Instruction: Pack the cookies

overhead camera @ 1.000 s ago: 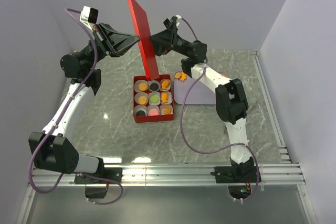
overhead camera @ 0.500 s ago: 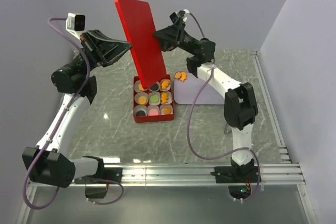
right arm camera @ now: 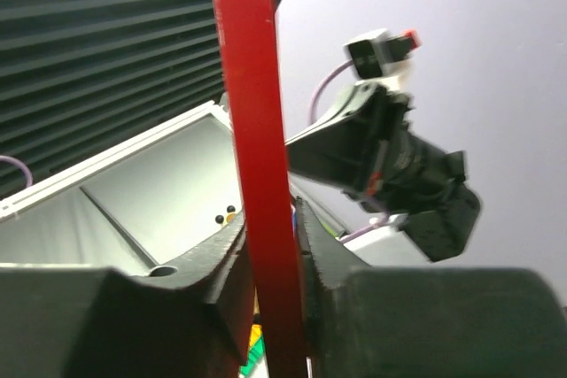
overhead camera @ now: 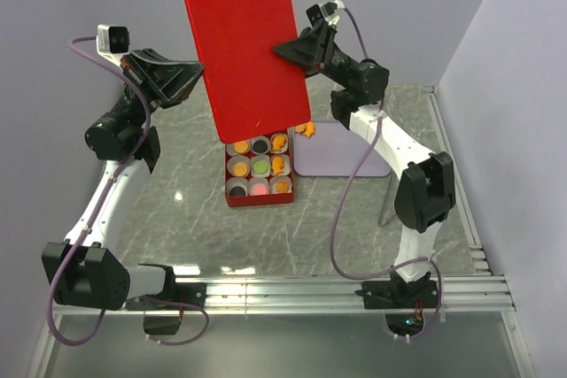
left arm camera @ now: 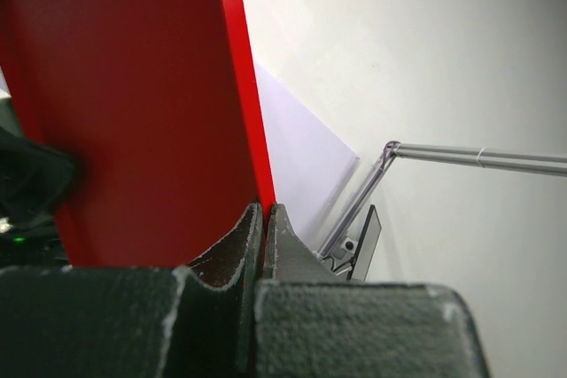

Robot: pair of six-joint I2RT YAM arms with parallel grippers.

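Table [overhead camera: 354,219]: red lid [overhead camera: 248,50] is held up off it, tilted, broad face toward the top camera, with a lavender mat [overhead camera: 341,152] below and a red box [overhead camera: 257,199] just beside the mat at its 9 o'clock. Left hand [overhead camera: 202,73] is clamped on the lid's 9 o'clock edge, and right hand [overhead camera: 276,47] pinches its 3 o'clock edge. Cookies [overhead camera: 260,166] sit one per white cup [overhead camera: 229,165] in the box, nine total, plus some loose orange ones at the mat's 10 o'clock corner.

The left arm [overhead camera: 108,194] and right arm [overhead camera: 390,142] share white links, black joint housings, trailing purple cables [overhead camera: 337,227], and black wedge-shaped fingers [left arm camera: 226,254].
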